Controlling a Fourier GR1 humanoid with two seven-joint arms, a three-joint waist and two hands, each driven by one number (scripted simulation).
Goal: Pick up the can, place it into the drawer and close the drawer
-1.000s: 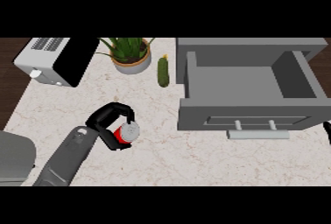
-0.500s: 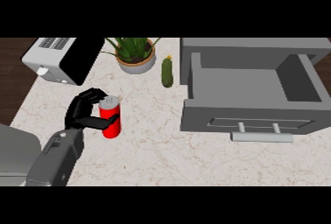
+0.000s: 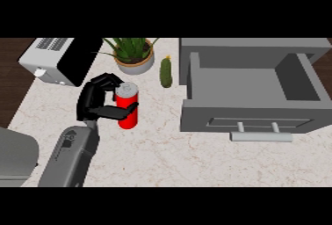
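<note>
I see the fingers (image 3: 114, 113) of the left hand (image 3: 91, 103) curled round the can (image 3: 128, 121). One black digit crosses the red side about halfway up, and others arch over near the silver top. The part of the can that lies under those fingers and against the palm is hidden from me. I can't tell whether its base touches the counter (image 3: 194, 162) or hangs just above it. It stands close to upright.

Back from the fingers, the grey forearm (image 3: 70, 154) runs down to the view's lower edge, where it is cut off. Beside it, farther out to the left, a plain grey shape (image 3: 14, 154) is clipped by the frame, and I can't make out what it is.

Just beyond the fingertips, up the view, sits a potted plant (image 3: 134, 58), whose leaves are cut off by the view's top edge. To the right of that, a small green cucumber (image 3: 166, 73) lies near the can without touching it. Up and to the left of the hand is a white toaster (image 3: 52, 59) with a black side, and its far end is cut off.

Well to the right of the fingers the grey drawer (image 3: 250, 119) stands pulled open. Its handle (image 3: 261, 137) faces the lower edge, and I see nothing inside it. Its right wall runs close to the frame edge. The can is well apart from it, out on the counter side.

My right hand shows nowhere in this view.
</note>
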